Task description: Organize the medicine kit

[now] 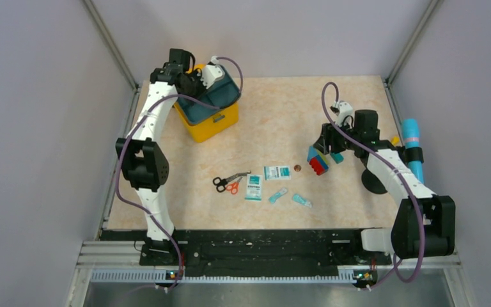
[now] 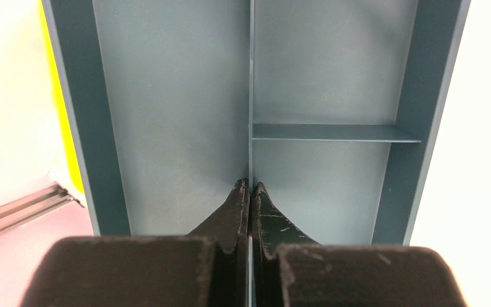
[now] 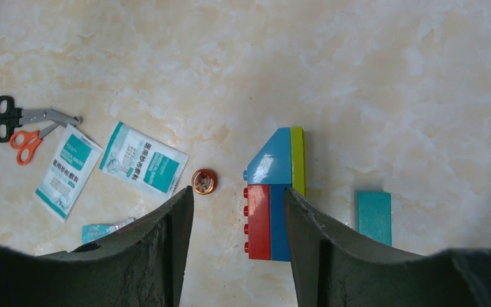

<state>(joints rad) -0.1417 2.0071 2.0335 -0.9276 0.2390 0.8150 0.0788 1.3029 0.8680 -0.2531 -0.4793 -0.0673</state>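
The bright yellow plastic medicine kit point(image 1: 212, 130) stands at about ten o'clock on the table, with the dark teal plastic compartment tray point(image 2: 172, 96) held just above its top. The left gripper point(image 2: 250, 185) is pinched narrow on the tray's thin centre divider, and the compartments in its wrist view hold nothing. The right gripper point(image 3: 238, 192) hovers at about three o'clock over the small stack of red, blue and green toy blocks point(image 3: 272, 204), its jaws roughly half apart and holding nothing. A loose flat teal block point(image 3: 373, 216) lies just beside the stack. Around six o'clock of centre the supplies lie unsorted on the table: black-handled scissors point(image 1: 229, 180) touching orange-handled scissors point(image 1: 233, 188), two white-and-teal sachets point(image 1: 254, 187), a small round copper-coloured piece point(image 3: 204, 181) and two small teal packets point(image 1: 278, 195). Judging by this, the packing has barely started. Every supply remains outside the kit, and the tray is the only part in hand.
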